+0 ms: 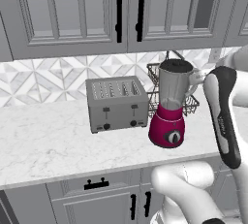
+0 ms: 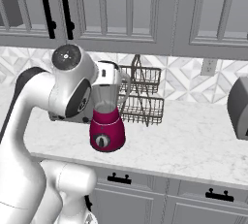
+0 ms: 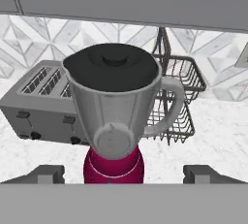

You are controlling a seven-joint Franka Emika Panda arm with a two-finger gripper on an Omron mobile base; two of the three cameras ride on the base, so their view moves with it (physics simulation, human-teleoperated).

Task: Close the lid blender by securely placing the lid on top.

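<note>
Hand view looks straight at the blender (image 3: 114,121), which stands upright on the marble counter (image 3: 218,136), its long axis running from the magenta base up through the clear grey jar. The jar widens toward the top, and its handle sticks out to the right, toward the wire rack (image 3: 181,97). The lid (image 3: 112,66), a flat black disc, sits level on the rim and covers the jar's mouth. Nothing touches it. The gripper (image 3: 124,173) sits on the near side of the blender with its two dark fingertips (image 3: 46,173) set wide apart, one either side of the base and well clear of it, pinching nothing. Just left of the blender and a little farther back sits the grey toaster (image 1: 117,103), slots facing up, levers and knobs toward the near edge. The rack stands behind the blender against the patterned tile wall (image 1: 48,75), beneath the grey cupboards (image 1: 77,9).
</note>
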